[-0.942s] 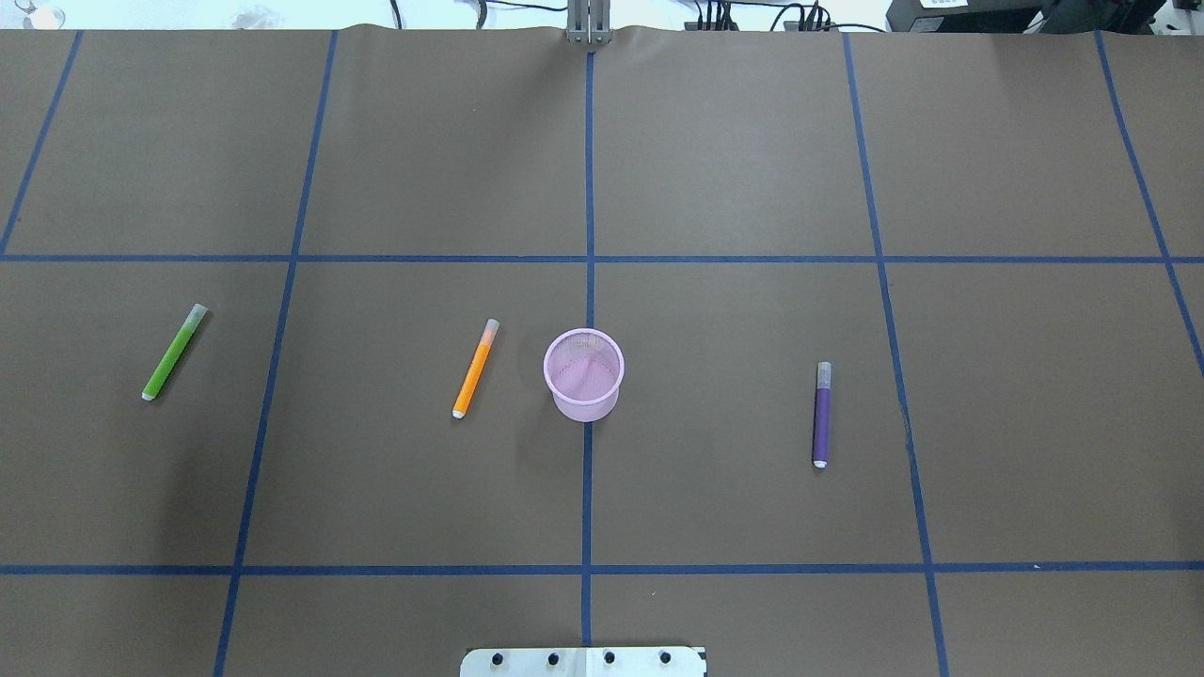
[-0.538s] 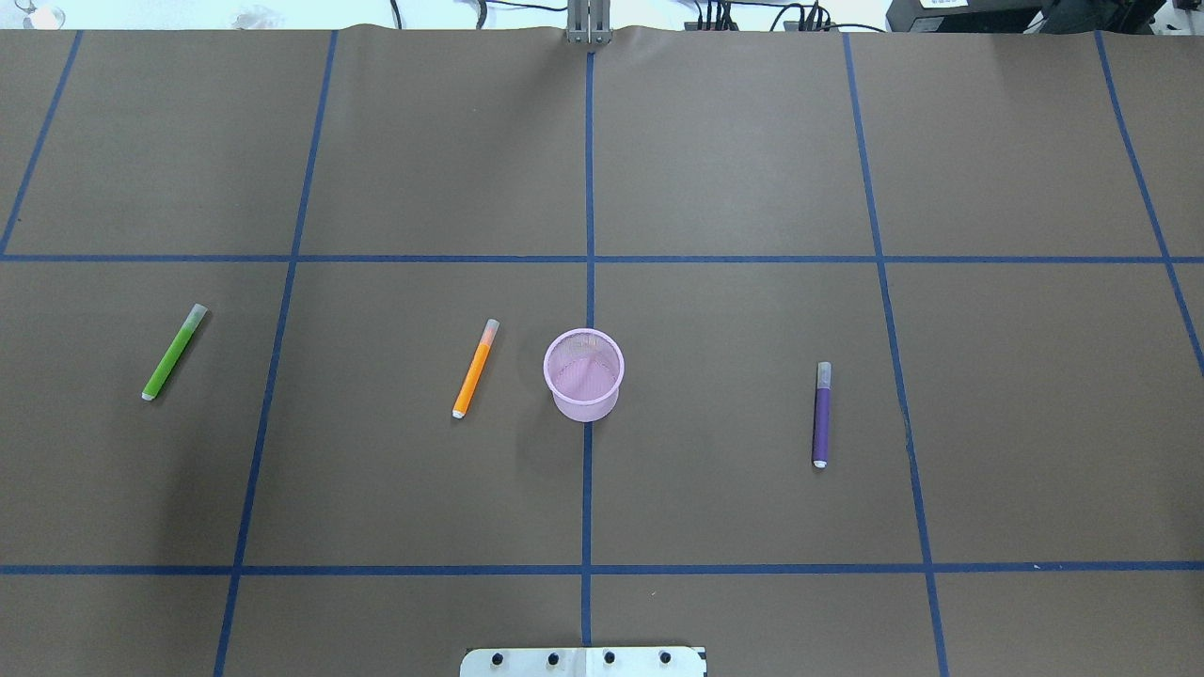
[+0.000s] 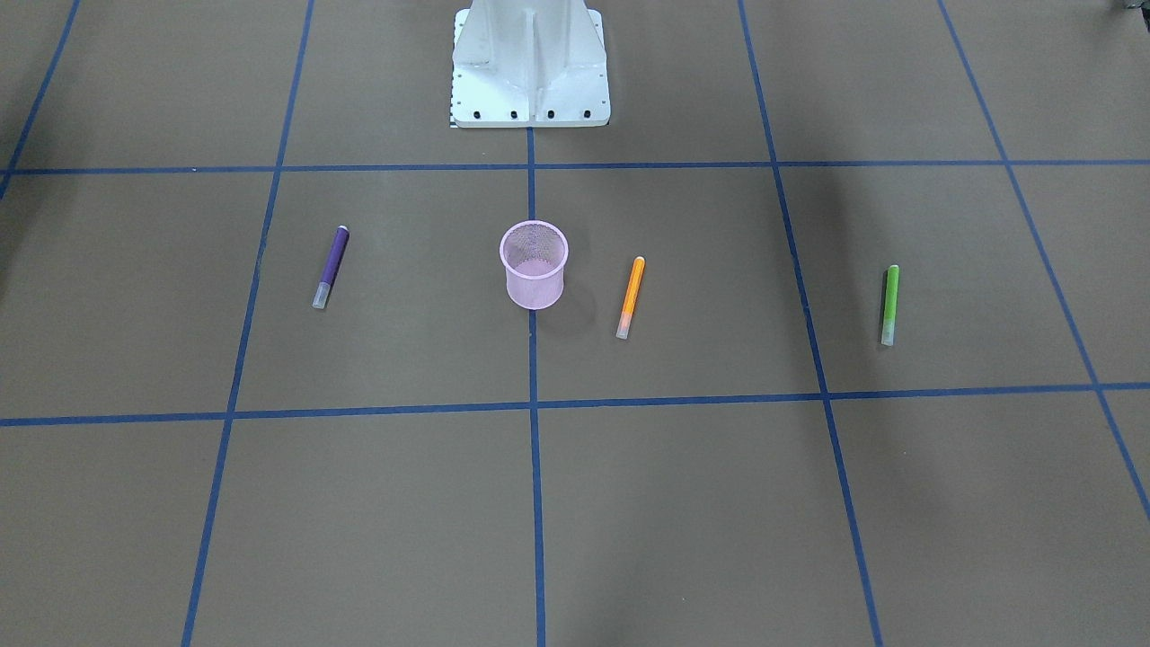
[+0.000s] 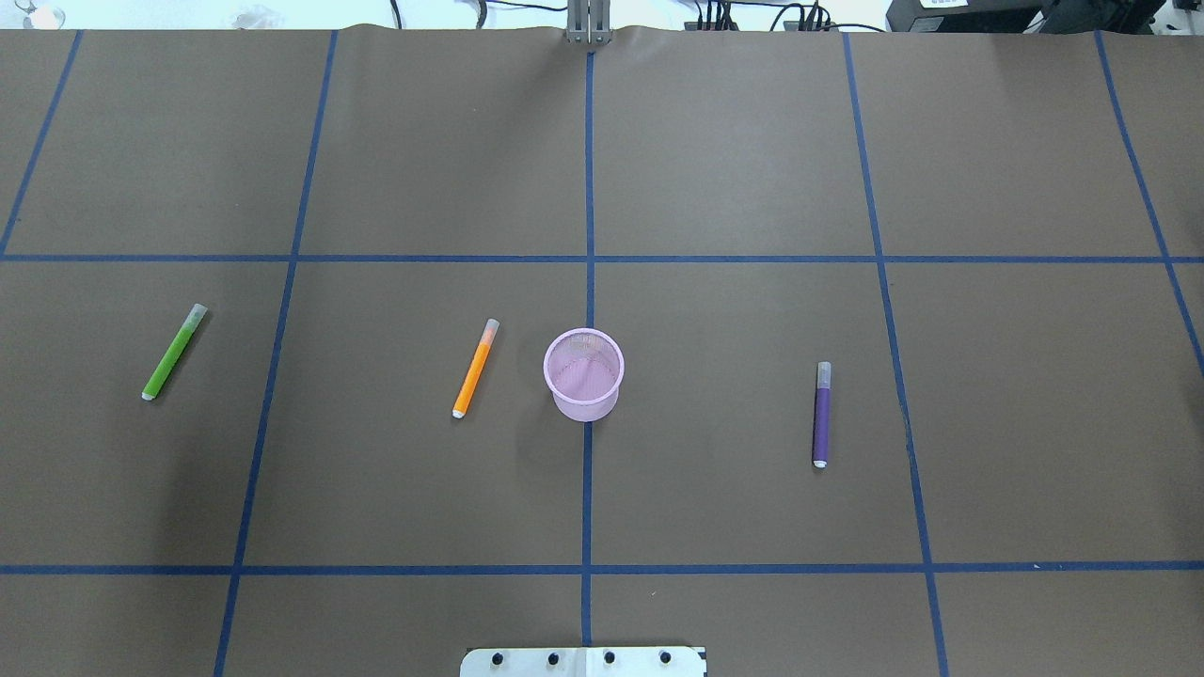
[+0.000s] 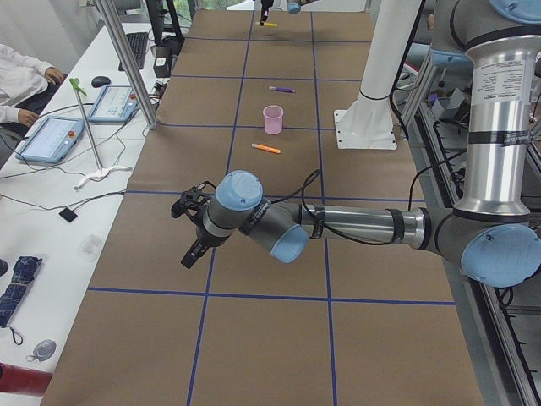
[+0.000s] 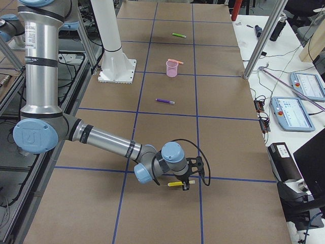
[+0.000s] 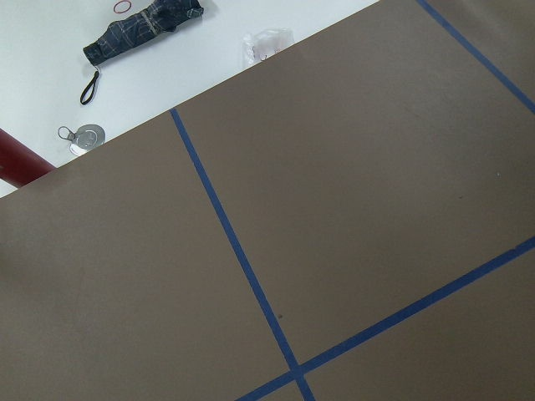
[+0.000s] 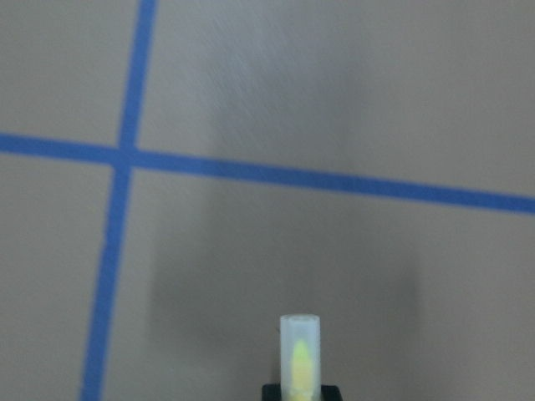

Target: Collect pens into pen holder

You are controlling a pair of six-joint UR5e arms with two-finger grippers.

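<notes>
The pink mesh pen holder (image 4: 583,373) stands upright mid-table and also shows in the front-facing view (image 3: 534,264). The orange pen (image 4: 475,369) lies just left of it. The green pen (image 4: 173,352) lies far left and the purple pen (image 4: 821,415) to the right. My right gripper (image 6: 189,178) is at the table's far right end, outside the overhead view. It is shut on the yellow pen (image 8: 299,351), held just above the paper. My left gripper (image 5: 191,245) hovers over the table's left end. I cannot tell whether it is open.
The white robot base (image 3: 530,63) stands at the table's near edge. A side table with control tablets (image 5: 51,139) and a metal post (image 5: 127,59) runs along the far edge. A folded umbrella (image 7: 142,25) lies beyond the paper's far edge, toward the left end.
</notes>
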